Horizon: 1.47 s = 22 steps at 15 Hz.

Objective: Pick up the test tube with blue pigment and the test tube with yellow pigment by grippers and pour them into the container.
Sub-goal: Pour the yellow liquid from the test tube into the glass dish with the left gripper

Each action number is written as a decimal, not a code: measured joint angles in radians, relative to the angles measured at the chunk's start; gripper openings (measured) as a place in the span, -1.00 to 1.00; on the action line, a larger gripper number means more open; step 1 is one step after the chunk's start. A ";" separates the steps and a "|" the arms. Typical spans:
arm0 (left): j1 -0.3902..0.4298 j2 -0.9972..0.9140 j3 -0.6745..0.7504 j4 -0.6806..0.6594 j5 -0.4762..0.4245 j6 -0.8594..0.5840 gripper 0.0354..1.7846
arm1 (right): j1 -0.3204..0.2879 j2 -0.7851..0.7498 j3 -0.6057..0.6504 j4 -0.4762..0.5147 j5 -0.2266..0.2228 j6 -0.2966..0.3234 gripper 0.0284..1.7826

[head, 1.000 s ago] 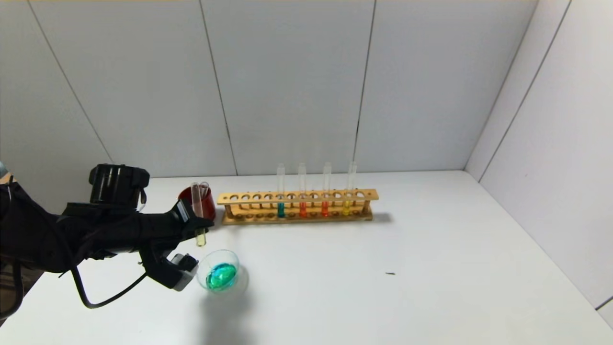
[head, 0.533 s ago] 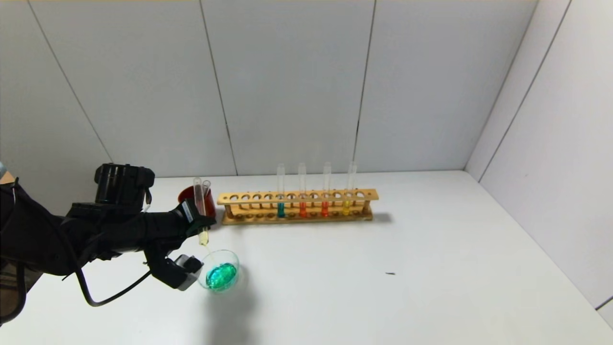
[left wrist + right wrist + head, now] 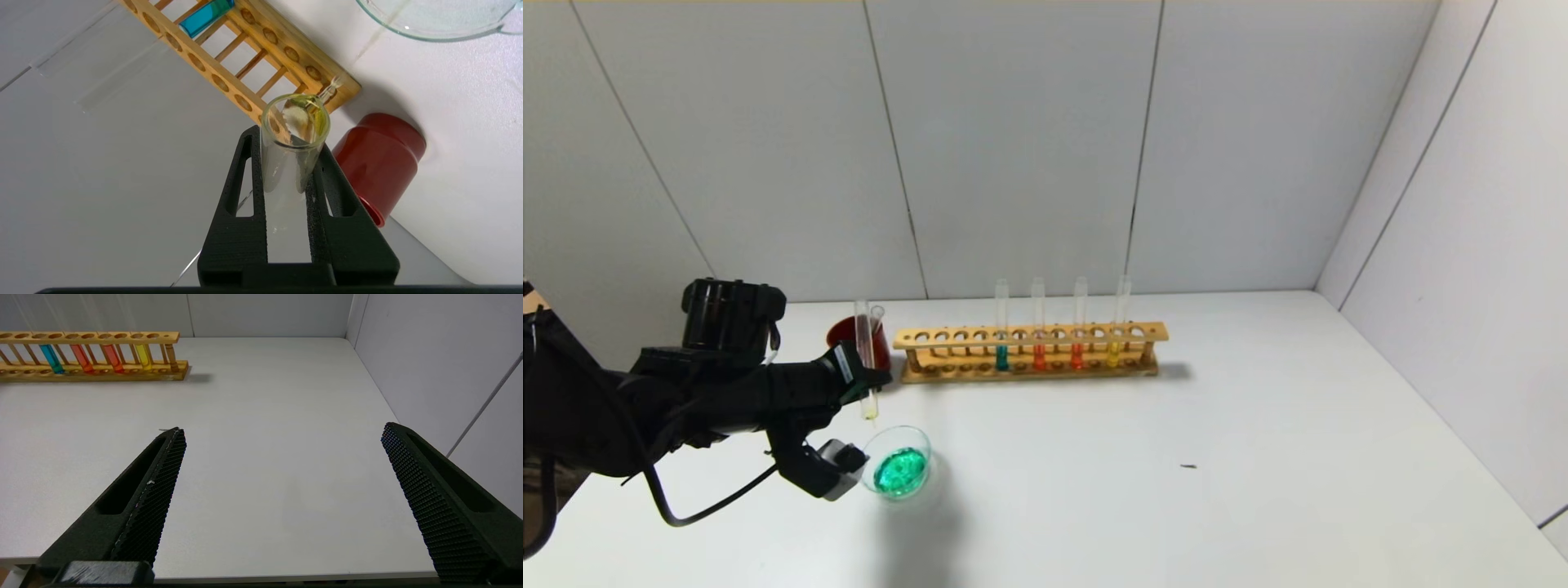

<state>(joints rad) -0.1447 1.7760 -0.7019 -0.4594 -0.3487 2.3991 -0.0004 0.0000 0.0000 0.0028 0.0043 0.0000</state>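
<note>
My left gripper [image 3: 864,377] is shut on the test tube with yellow pigment [image 3: 867,359], held steeply over the far rim of the container [image 3: 916,435]. The tube's lower end hangs just above the dish with only a yellow trace left in it. In the left wrist view the fingers [image 3: 316,163] clamp the tube [image 3: 286,163], whose open mouth shows yellow streaks. The dish holds green liquid [image 3: 899,471]. A tube with bright blue liquid shows in the rack. My right gripper [image 3: 282,433] is open and empty over bare table near the front edge.
A dark red cup [image 3: 879,347] with an empty clear tube [image 3: 876,317] stands behind the left gripper. A wooden rack [image 3: 1029,336] holds teal, two orange-red and one yellow tube. A small dark speck [image 3: 1188,466] lies on the white table. Grey walls enclose back and right.
The yellow liquid has run out of the held tube into the dish, and the dish's liquid has turned from cyan to green. The left gripper has risen slightly.
</note>
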 joint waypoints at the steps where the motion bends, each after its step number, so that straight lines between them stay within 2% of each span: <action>1: -0.002 -0.007 0.005 0.000 0.010 0.007 -0.67 | 0.000 0.000 0.000 0.000 0.000 0.000 0.96; 6: -0.005 -0.044 0.036 -0.005 0.069 0.020 -0.67 | 0.000 0.000 0.000 0.000 0.000 0.000 0.96; 11: -0.037 -0.057 0.071 -0.080 0.124 0.029 -0.67 | 0.000 0.000 0.000 0.000 0.000 0.000 0.96; 22: -0.045 -0.084 0.072 -0.093 0.104 0.007 -0.67 | 0.000 0.000 0.000 0.000 0.000 0.000 0.96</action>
<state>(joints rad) -0.1900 1.6919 -0.6296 -0.5528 -0.2447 2.4057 -0.0004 0.0000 0.0000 0.0032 0.0043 0.0000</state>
